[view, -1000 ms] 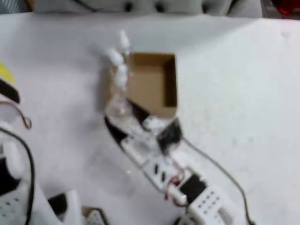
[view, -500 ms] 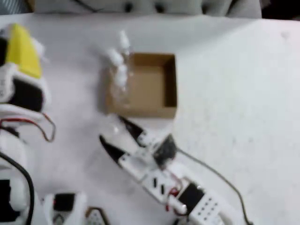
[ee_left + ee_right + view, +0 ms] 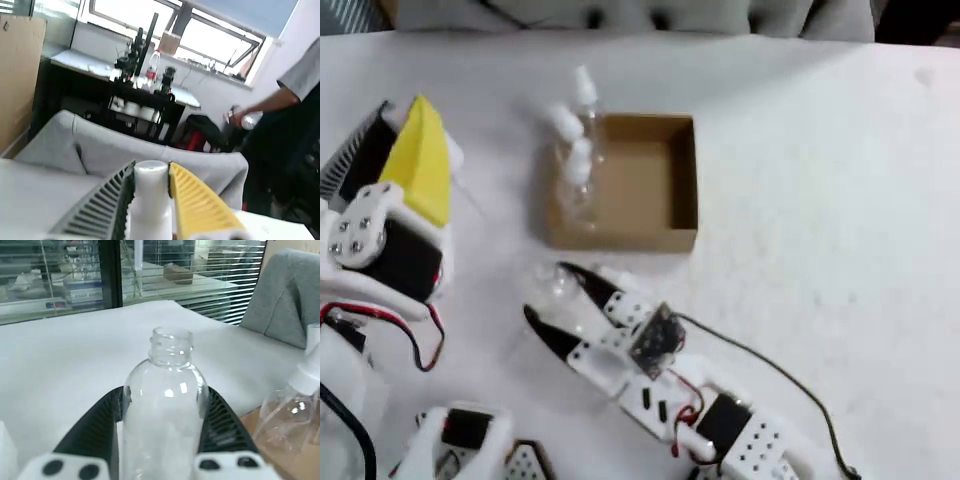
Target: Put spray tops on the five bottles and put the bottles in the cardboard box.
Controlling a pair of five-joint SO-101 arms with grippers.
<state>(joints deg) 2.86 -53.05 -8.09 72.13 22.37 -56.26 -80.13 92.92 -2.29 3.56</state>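
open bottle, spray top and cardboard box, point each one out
open bottle [image 3: 165, 400], right wrist view, on its clear body
spray top [image 3: 148, 200], left wrist view, on its white side
cardboard box [image 3: 630, 240], high view, on its near outer wall

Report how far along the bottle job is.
Done: three white-topped bottles stand at the left side of the cardboard box; I cannot tell whether they are inside it. In hand: the right gripper clamps an uncapped bottle, and the left gripper grips a spray top. Left: cap this bottle, box it, then finish the rest of the five.
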